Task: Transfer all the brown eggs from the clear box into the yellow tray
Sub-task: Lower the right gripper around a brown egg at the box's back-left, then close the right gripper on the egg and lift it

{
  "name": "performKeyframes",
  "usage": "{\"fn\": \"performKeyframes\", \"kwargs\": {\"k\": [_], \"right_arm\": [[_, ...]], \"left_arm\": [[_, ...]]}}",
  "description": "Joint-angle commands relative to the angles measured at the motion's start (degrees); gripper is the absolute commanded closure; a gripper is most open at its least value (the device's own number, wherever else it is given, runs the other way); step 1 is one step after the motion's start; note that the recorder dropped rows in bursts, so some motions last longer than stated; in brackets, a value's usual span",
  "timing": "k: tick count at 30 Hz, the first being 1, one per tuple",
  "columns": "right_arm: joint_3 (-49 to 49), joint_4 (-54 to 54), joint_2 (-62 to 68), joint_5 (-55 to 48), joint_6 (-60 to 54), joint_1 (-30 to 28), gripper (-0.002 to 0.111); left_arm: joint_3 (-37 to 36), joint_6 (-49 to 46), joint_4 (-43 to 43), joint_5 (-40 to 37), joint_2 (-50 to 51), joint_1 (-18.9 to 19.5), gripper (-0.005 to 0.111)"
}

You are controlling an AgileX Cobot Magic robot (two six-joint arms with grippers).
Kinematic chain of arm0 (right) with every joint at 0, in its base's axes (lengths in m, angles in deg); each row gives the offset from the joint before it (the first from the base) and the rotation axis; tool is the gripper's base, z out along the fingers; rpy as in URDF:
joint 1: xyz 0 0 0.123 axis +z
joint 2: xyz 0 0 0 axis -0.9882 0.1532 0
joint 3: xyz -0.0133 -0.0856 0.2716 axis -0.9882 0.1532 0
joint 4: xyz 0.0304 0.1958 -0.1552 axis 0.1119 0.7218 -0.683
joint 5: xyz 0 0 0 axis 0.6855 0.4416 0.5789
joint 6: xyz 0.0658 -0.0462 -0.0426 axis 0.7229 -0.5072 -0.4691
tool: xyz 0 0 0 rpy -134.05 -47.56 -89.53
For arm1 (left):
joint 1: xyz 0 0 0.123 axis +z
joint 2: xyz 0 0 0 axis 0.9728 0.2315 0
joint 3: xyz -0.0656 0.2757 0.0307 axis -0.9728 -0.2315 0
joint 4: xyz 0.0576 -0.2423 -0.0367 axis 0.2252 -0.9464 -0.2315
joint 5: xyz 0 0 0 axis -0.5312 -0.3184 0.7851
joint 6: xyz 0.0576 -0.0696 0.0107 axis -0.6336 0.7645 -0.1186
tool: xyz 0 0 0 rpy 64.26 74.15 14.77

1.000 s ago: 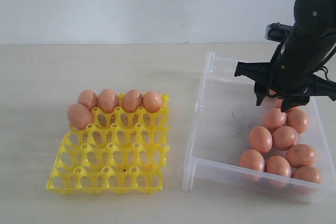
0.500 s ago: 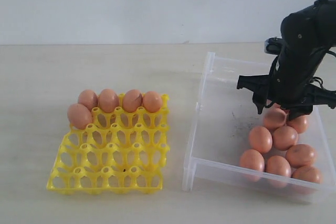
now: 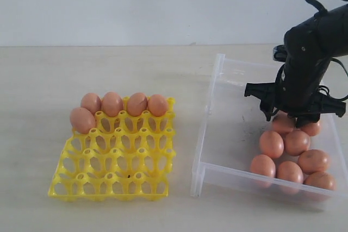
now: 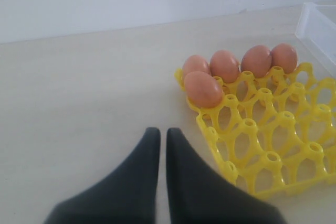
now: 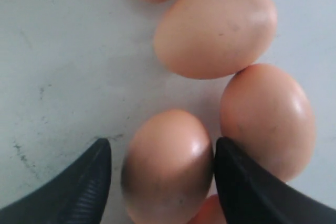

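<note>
The right gripper [image 3: 286, 116] stands low inside the clear box [image 3: 206, 129], at the far end of the group of brown eggs [image 3: 271, 143] that lie loose in the right half of the box. In the right wrist view its two dark fingers [image 5: 79, 187] are spread on both sides of one egg [image 5: 168, 171]. One finger has a thin strip of box floor between it and the shell. The other is against the shell or just beside it; I cannot tell if it touches. So the jaws are open around this egg, and the egg rests on the floor of the box. A second egg [image 5: 268, 119] lies close by that other finger, and a third egg [image 5: 215, 30] lies just beyond the fingertips.

The right arm [image 3: 312, 42] comes in from the upper right, bends over the box and points the gripper nearly straight down. The left gripper [image 4: 159, 132] hovers over the table [image 4: 79, 103] near a corner of the yellow tray [image 4: 262, 140], with its fingers closed to a thin slit.

The tray lies to the left of the box, apart from it. It carries five eggs [image 3: 112, 103]: four in the far row and one at the left end of the next row. The other cups are free. The left half of the box floor is bare, while on the near side the neighbouring eggs crowd the gripper.
</note>
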Motion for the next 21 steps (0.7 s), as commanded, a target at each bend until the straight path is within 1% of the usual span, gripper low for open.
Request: {"fn": "performKeyframes", "kwargs": {"k": [1,5,6,7,9,10,11,12,15,16,18,19,20,21], "right_arm": [[0.1,-1.4,0.9,0.0,0.3,-0.1,0.058],[0.1,-4.0,1.1,1.6,1.6,-0.1,0.059],[0.1,-5.0,1.1,1.7,2.3,-0.1,0.061],[0.1,-6.1,1.1,1.7,3.1,-0.1,0.065],[0.1,-7.3,1.3,1.5,3.9,-0.1,0.076],[0.1,-7.3,2.0,1.2,3.7,-0.1,0.091],[0.2,-6.9,2.3,1.2,3.7,-0.1,0.097],[0.7,-6.8,2.9,1.3,3.7,-0.1,0.108],[1.5,-8.3,3.4,4.5,0.7,-0.1,0.108],[1.5,-8.3,3.4,8.9,-2.4,0.0,0.108],[3.9,-8.5,2.4,21.8,-1.5,0.0,0.108],[7.4,-11.0,1.9,33.7,1.0,-0.3,0.108],[8.8,-11.8,1.9,39.7,2.1,-0.9,0.108],[10.8,-10.2,1.9,48.6,2.0,-2.4,0.108]], "left_arm": [[-0.1,0.5,0.1,0.1,-0.2,-0.3,0.103],[-0.1,0.5,0.1,0.1,-0.2,-0.3,0.103],[-0.1,0.5,0.1,0.1,-0.2,-0.3,0.103],[-0.1,0.5,0.1,0.1,-0.2,-0.3,0.103],[-0.1,0.5,0.1,0.1,-0.2,-0.3,0.103],[-0.1,0.5,0.1,0.1,-0.2,-0.3,0.103],[-0.1,0.5,0.1,0.1,-0.2,-0.3,0.103],[-0.1,0.5,0.1,0.1,-0.2,-0.3,0.103],[-0.1,0.5,0.1,0.1,-0.2,-0.3,0.103],[-0.1,0.5,0.1,0.1,-0.2,-0.3,0.103],[-0.1,0.5,0.1,0.1,-0.2,-0.3,0.103],[-0.1,0.5,0.1,0.1,-0.2,-0.3,0.103],[-0.1,0.5,0.1,0.1,-0.2,-0.3,0.103],[-0.1,0.5,0.1,0.1,-0.2,-0.3,0.103]]}}
